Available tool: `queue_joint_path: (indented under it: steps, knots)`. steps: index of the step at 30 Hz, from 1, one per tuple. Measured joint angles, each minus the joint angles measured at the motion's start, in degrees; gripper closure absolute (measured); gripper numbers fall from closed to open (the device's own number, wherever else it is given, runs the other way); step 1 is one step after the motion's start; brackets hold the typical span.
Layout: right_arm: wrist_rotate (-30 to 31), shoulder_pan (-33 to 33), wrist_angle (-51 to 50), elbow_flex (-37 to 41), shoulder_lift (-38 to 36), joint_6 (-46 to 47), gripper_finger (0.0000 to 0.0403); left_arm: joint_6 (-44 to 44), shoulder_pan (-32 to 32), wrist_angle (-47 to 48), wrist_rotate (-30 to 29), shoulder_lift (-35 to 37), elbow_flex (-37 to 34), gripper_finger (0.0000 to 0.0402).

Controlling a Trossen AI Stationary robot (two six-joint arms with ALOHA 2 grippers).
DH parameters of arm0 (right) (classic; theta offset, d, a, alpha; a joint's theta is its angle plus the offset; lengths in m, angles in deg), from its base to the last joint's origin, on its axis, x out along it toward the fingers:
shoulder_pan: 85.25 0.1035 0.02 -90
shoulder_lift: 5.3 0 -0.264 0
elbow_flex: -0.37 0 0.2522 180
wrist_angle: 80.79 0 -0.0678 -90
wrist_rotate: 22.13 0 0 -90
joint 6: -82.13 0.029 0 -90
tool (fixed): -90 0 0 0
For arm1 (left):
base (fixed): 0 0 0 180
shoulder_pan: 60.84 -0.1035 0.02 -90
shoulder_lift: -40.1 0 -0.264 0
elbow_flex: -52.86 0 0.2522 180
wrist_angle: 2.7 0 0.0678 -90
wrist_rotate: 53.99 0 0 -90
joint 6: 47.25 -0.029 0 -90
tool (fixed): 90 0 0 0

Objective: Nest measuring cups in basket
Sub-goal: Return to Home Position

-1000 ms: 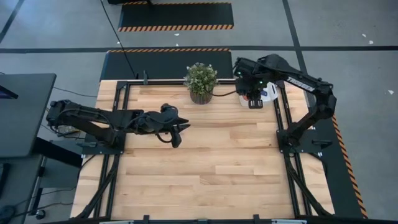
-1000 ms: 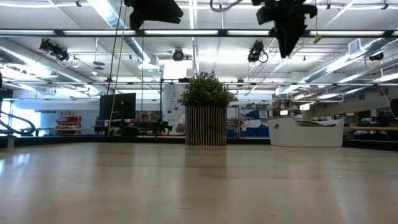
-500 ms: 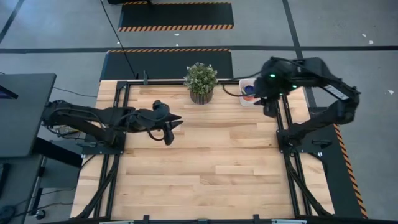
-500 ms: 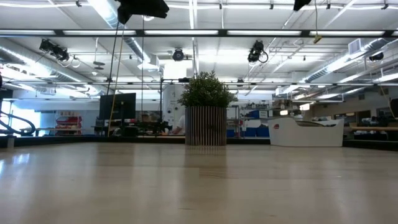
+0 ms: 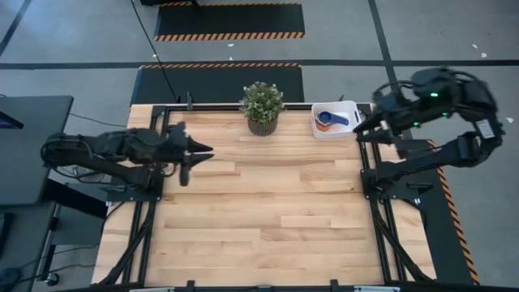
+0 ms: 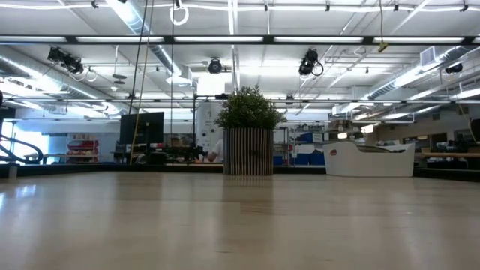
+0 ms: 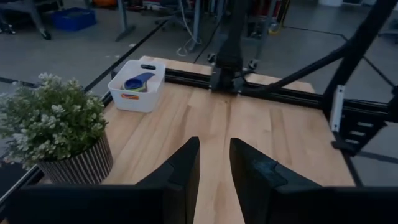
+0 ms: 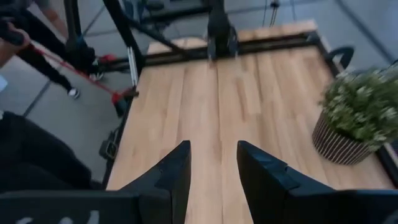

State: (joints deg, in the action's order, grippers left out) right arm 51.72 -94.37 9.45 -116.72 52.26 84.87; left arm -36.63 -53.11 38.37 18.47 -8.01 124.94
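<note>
The white basket (image 5: 347, 122) stands at the table's far right corner, next to the potted plant. It also shows in the left wrist view (image 7: 149, 93) and the low view (image 6: 371, 159). In it lie the measuring cups: a blue cup (image 5: 329, 119) on top and an orange one (image 7: 127, 95) showing under it; a yellow-green one also shows between them. My left gripper (image 5: 195, 156) is open and empty above the table's left part. My right gripper (image 5: 362, 131) is open and empty at the table's right edge, just near-side of the basket.
A potted green plant (image 5: 261, 105) in a ribbed pot stands at the middle of the far edge, left of the basket. Black frame rails run along the table's left, right and far edges. The bare wooden tabletop (image 5: 276, 211) stretches between the arms.
My right gripper has drawn back from over the basket toward the table's right edge and risen out of the low view, uncovering the cups in the basket. My left gripper has drawn back toward the table's left edge and also left the low view.
</note>
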Motion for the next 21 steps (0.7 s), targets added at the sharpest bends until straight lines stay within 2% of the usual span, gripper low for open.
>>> queue_joint_path:
  steps: [5, 10, 16, 21]
  knots:
    - [3.4, 1.6, 1.0, 1.4, -5.5, 0.3, 0.0266, -0.2, 0.3, 4.0, 0.9, 6.1, 0.0, 0.0306]
    - [4.5, 1.7, 4.7, 5.9, -12.4, 0.8, 0.0266, -2.2, 1.7, 5.9, 0.9, 13.0, 0.0, 0.0306]
    - [4.7, 1.6, 8.9, 14.4, -20.1, 0.8, 0.0266, -3.1, 3.9, 10.1, 0.9, 20.9, -0.3, 0.0306]
    - [4.7, 1.6, 14.6, 23.2, -26.8, 1.3, 0.0266, -5.0, 4.5, 10.5, 0.9, 27.5, -3.7, 0.0306]
